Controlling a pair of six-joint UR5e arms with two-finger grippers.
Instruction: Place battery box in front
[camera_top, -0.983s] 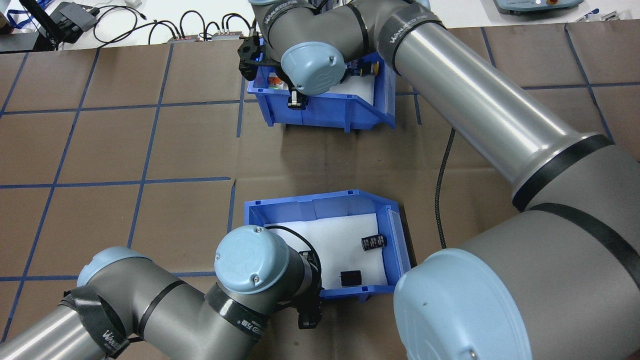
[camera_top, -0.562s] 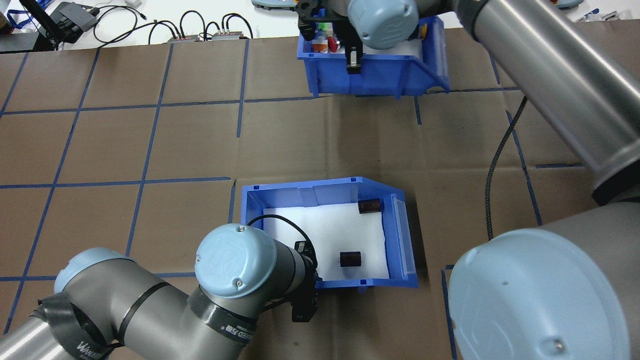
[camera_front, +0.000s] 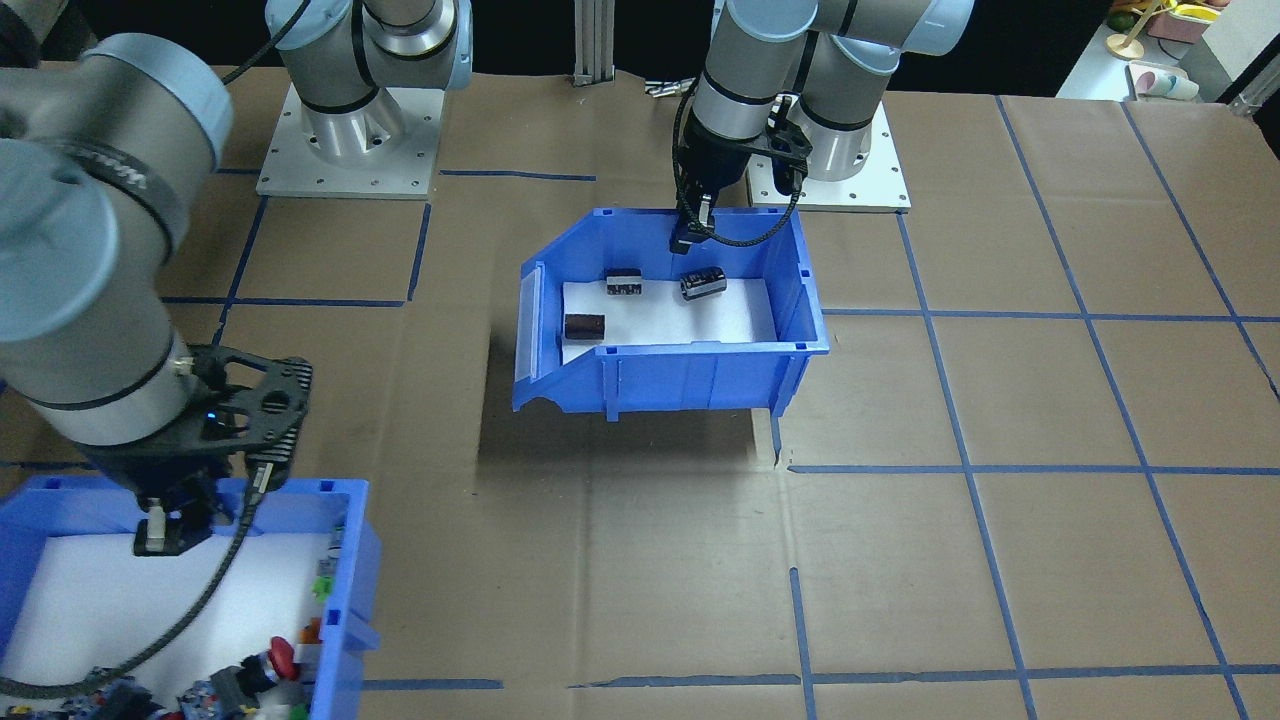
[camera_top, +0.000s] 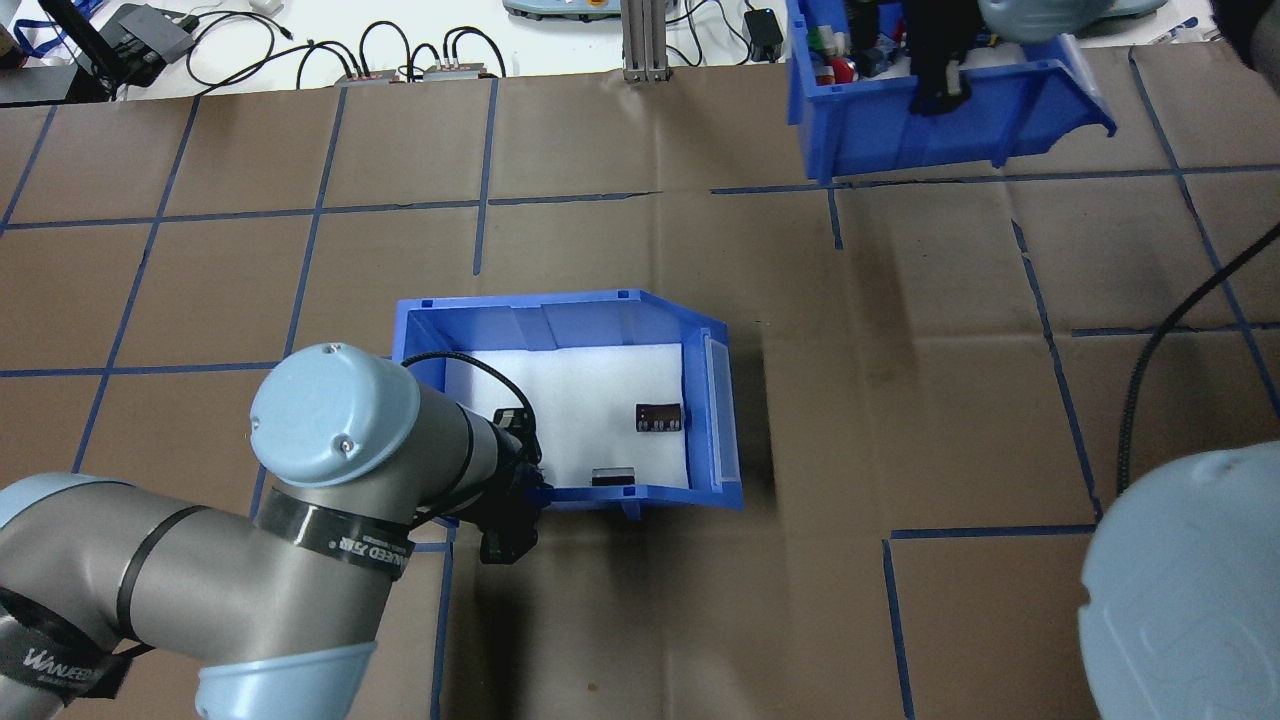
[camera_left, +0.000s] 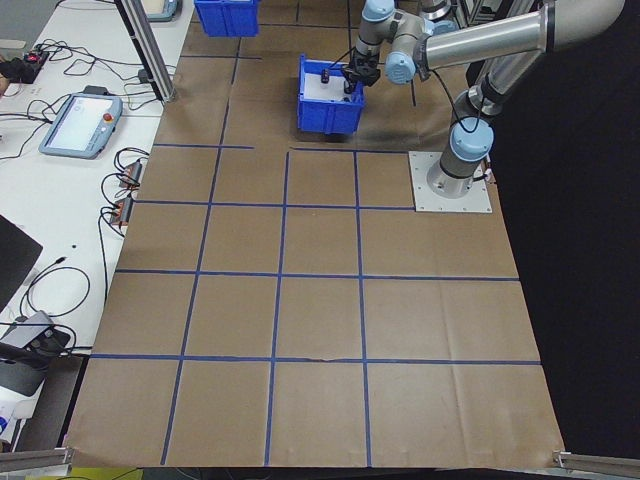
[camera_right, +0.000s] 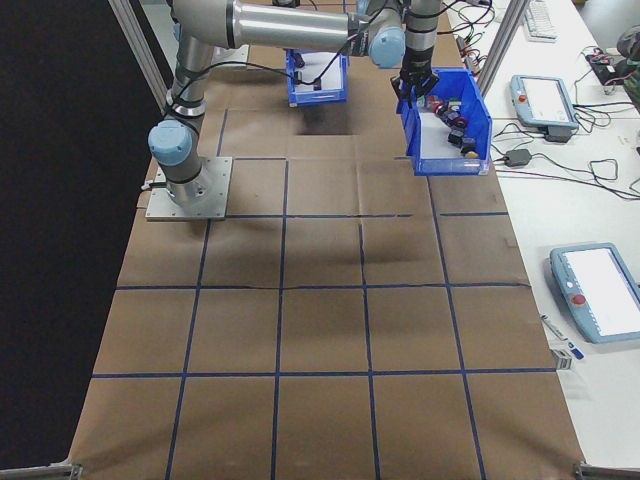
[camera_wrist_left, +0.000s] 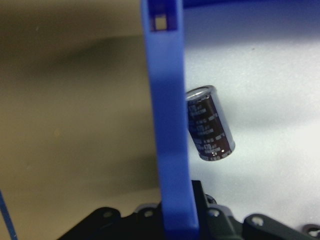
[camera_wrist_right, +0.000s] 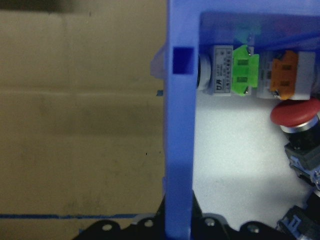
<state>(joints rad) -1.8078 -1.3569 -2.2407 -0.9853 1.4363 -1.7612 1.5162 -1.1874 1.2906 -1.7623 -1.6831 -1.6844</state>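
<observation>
The battery box (camera_front: 700, 350) (camera_top: 560, 310) is a blue bin with a white liner, hanging a little above the table over its shadow. Three dark cylinders (camera_front: 703, 283) (camera_top: 659, 417) lie in it. My left gripper (camera_front: 690, 235) (camera_top: 508, 520) (camera_wrist_left: 175, 220) is shut on the box's wall on the robot's side (camera_wrist_left: 167, 100). A second blue bin (camera_front: 355, 560) (camera_top: 930, 140) (camera_wrist_right: 180, 125) holds coloured button switches (camera_wrist_right: 240, 70). My right gripper (camera_front: 160, 530) (camera_wrist_right: 177, 225) is shut on that bin's wall at the table's far right.
Brown cardboard with a blue tape grid (camera_top: 480, 200) covers the table. Both arm bases (camera_front: 350, 150) stand at the robot's edge. Cables (camera_top: 300, 50) and an aluminium post (camera_top: 640, 40) lie beyond the far edge. Teach pendants (camera_right: 545, 95) rest on the side table.
My left gripper has carried the battery box left and away from the robot, and the cylinders have rolled. The right arm has swung the switch bin to the far right.
</observation>
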